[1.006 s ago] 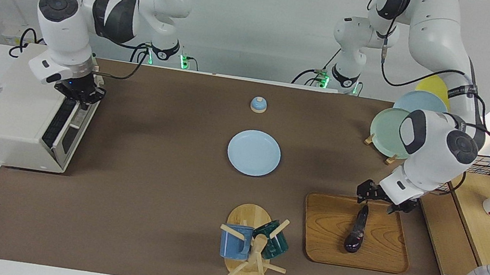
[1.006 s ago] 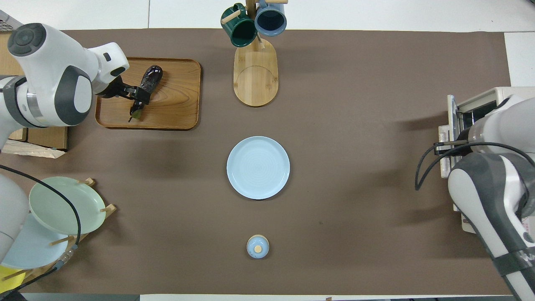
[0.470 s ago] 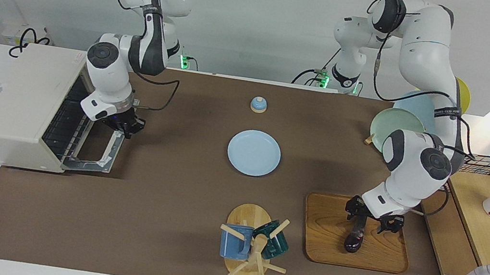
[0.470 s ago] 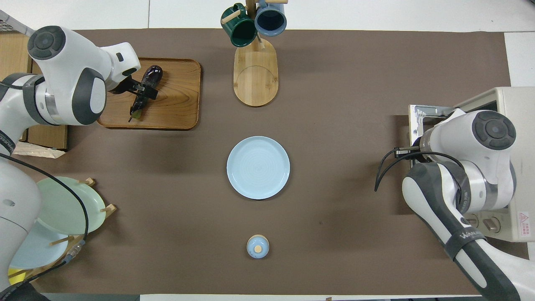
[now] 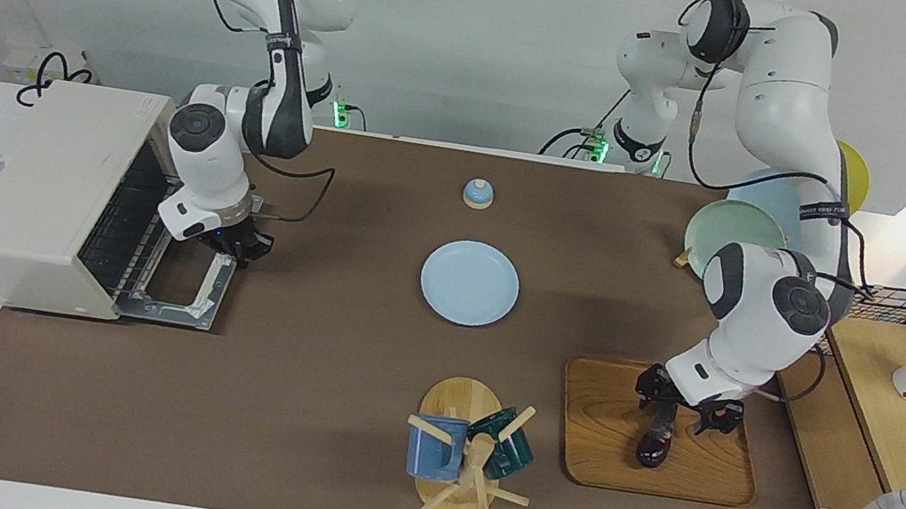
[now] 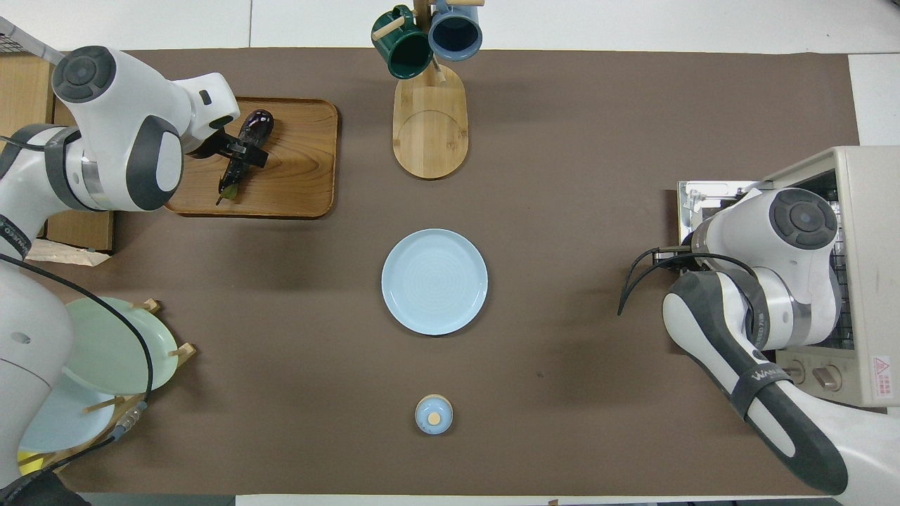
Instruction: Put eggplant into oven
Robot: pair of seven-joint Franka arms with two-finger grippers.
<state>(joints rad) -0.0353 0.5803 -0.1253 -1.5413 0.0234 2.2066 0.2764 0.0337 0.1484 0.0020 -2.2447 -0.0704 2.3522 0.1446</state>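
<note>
The dark purple eggplant (image 5: 654,442) lies on a wooden tray (image 5: 610,462) toward the left arm's end of the table; it also shows in the overhead view (image 6: 254,130). My left gripper (image 5: 670,411) is down at the eggplant's middle, across it (image 6: 242,151). The off-white oven (image 5: 25,173) stands at the right arm's end, and its door (image 5: 172,304) is dropped flat, so the wire rack shows. My right gripper (image 5: 233,244) is at the door's handle edge; in the overhead view its own wrist hides it above the door (image 6: 703,193).
A light blue plate (image 5: 469,282) lies mid-table, with a small blue knobbed lid (image 5: 477,193) nearer the robots. A wooden mug stand (image 5: 463,458) with two mugs stands beside the tray. A plate rack (image 5: 726,228) and a wooden shelf (image 5: 869,415) flank the left arm.
The right arm pulled the oven door from partly open down to fully open. The left gripper lowered onto the eggplant's middle.
</note>
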